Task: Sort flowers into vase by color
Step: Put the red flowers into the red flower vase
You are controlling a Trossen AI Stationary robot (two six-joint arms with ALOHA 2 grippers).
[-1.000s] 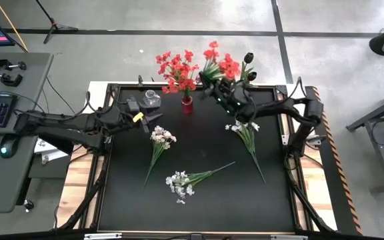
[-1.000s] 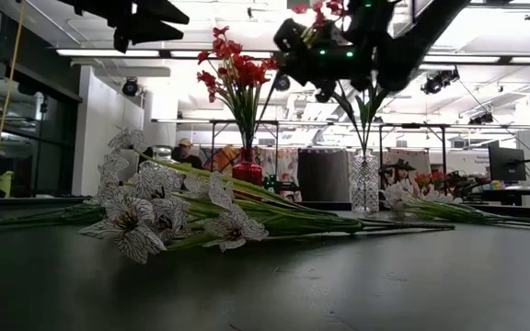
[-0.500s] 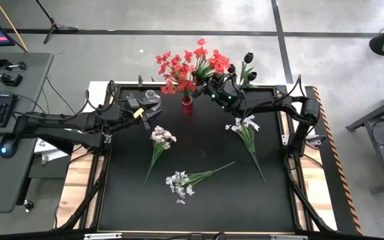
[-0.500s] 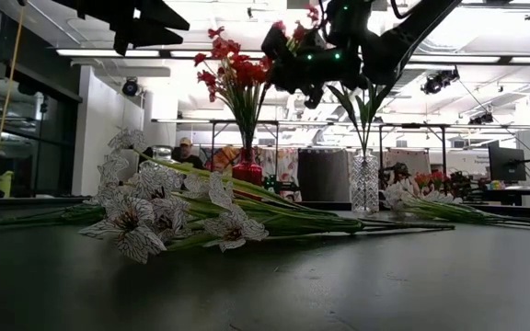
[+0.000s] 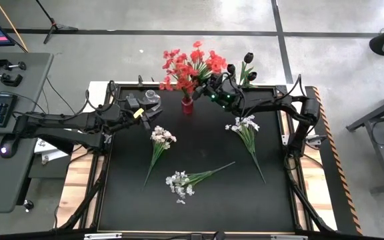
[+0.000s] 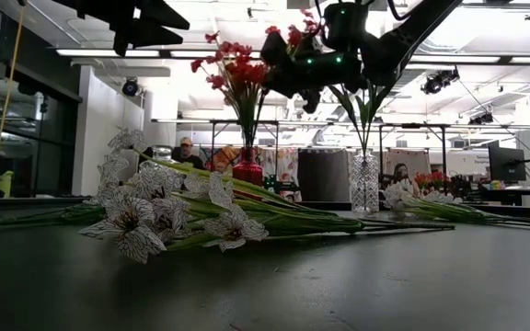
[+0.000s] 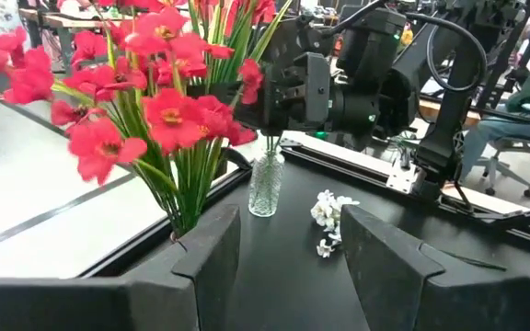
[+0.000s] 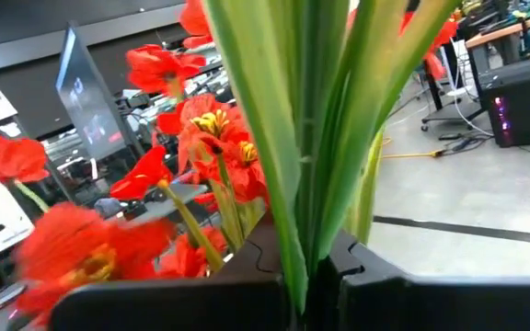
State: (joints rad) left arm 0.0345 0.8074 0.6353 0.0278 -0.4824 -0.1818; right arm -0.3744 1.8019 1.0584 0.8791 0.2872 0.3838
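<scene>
The right hand (image 5: 213, 92) sits at the upper middle of the overhead frame, just right of the red vase (image 5: 187, 105), and is clamped tight on a bunch of green stems (image 8: 313, 138); its red flowers (image 5: 209, 63) spread up and to the left, mingling with the red blooms (image 5: 177, 70) already standing in that vase. In the table-level view the same hand (image 6: 313, 72) hangs high in the upper middle of the frame, above the vase (image 6: 247, 169).

The left hand (image 5: 153, 117) waits at the upper left of the black surface (image 5: 199, 200), near a clear glass vase (image 5: 151, 98), its fingers (image 7: 212, 253) partly spread with nothing between them.

A second clear vase (image 7: 266, 183) stands at the back edge of the surface, right of the red one, with black flowers (image 5: 247, 60) in it.

Three white sprays lie flat on the surface: one (image 5: 163, 137) left of centre, one (image 5: 245, 125) to the right below the right hand, and one (image 5: 179, 184) lower down in the middle, well apart from each other
</scene>
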